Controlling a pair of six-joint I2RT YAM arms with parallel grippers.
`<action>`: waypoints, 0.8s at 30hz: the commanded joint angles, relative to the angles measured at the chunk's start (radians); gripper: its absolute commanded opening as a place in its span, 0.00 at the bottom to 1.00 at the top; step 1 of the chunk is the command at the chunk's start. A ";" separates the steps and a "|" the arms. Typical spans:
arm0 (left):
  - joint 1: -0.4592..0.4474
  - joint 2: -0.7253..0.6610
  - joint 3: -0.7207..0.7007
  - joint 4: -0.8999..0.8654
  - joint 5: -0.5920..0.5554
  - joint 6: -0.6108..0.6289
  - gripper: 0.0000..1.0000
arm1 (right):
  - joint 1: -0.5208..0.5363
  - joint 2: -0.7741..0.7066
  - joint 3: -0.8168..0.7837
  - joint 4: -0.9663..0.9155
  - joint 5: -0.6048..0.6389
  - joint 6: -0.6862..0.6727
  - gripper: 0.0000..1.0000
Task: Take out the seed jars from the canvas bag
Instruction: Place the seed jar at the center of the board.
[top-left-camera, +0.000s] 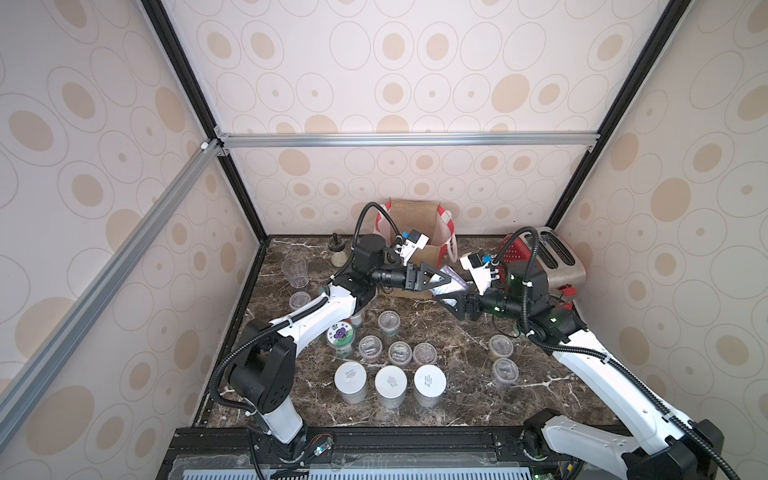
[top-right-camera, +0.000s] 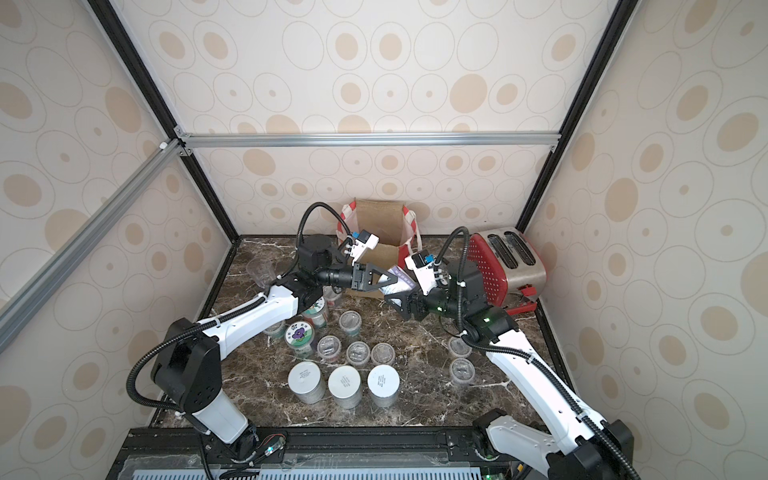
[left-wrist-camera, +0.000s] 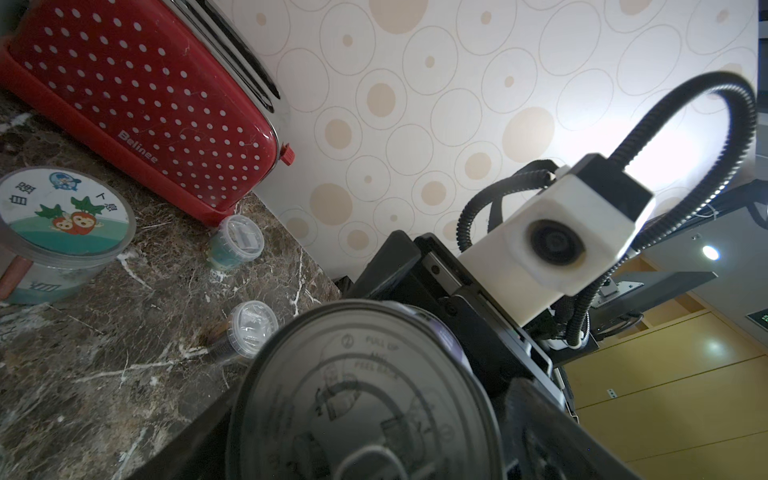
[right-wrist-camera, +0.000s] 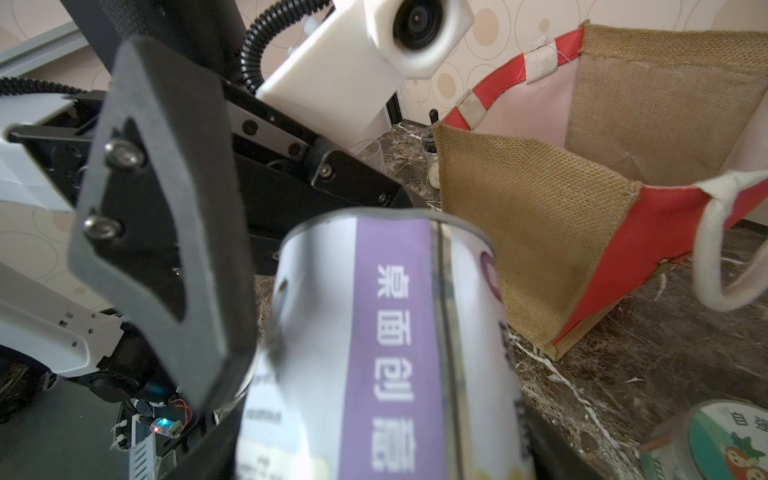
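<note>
Fig.: tall round clear-plastic seed jar w/ purple-white label (top-left-camera: 455, 280), aloft just in front of boxy tan jute bag (top-left-camera: 415, 216), outside it. Long axis approx. level, end toward left gripper (top-left-camera: 441, 278), whose jaws stand apart astride it. Right gripper (top-left-camera: 451, 296) clamped on sidewall. Likely light, slick, thin-walled: grip mid-body, gently.

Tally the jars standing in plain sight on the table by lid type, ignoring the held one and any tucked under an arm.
White-lid jars: 3
Flower-lid jar: 1
Clear-lid jars: 7
Total: 11
</note>
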 joint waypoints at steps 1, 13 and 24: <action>-0.007 0.002 -0.006 0.204 0.071 -0.137 0.86 | -0.002 0.006 -0.012 0.035 -0.026 -0.018 0.68; -0.008 0.038 -0.019 0.292 0.063 -0.200 0.60 | -0.003 0.005 -0.016 0.019 0.013 -0.023 0.92; -0.019 0.033 0.128 -0.434 -0.419 0.352 0.57 | -0.002 -0.184 -0.121 0.024 0.407 0.102 1.00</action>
